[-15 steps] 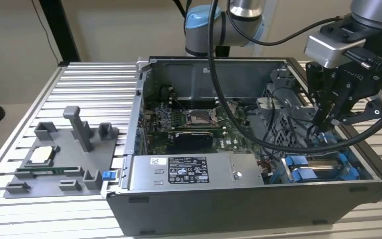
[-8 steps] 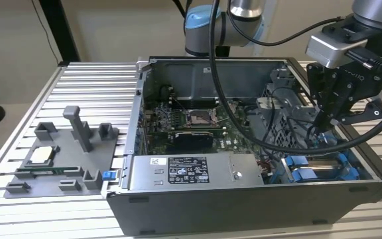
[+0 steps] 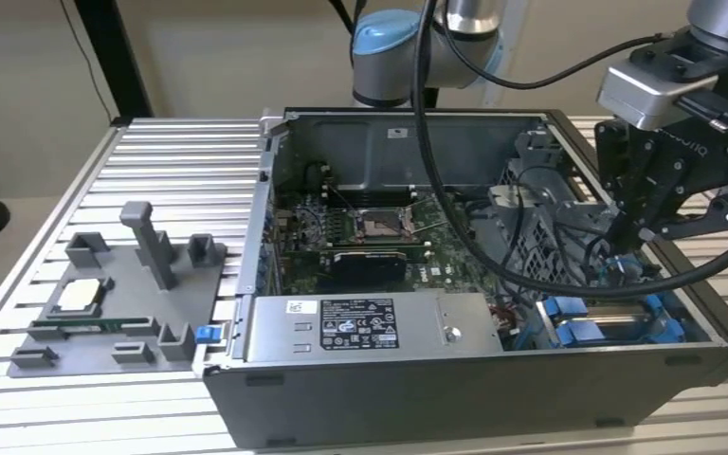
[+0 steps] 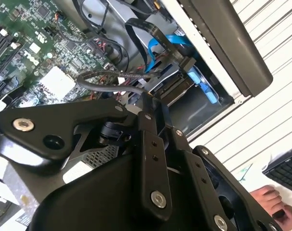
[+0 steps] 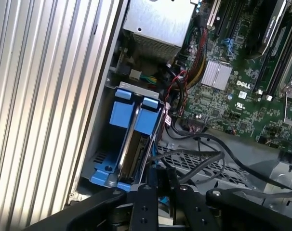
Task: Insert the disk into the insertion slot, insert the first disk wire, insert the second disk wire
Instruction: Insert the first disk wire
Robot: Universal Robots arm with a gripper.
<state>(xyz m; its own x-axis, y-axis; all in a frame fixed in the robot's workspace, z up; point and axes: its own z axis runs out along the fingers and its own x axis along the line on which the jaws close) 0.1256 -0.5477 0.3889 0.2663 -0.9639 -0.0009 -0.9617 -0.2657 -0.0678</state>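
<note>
Clamps the gripper point(image 4: 147, 100) nearly shut on the end of a dark disk wire point(image 4: 107, 75). Hangs just beside the blue-framed disk point(image 5: 135, 115), already seated in the insertion slot point(image 5: 95, 149).

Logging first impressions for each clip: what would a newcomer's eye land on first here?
The open computer case, its green motherboard bare, draws the eye first. At its corner on the exterior view's right, the black gripper reaches down near the disk, whose bright blue carrier stands in the insertion slot. A grey parts tray lies on the exterior view's left.
</note>
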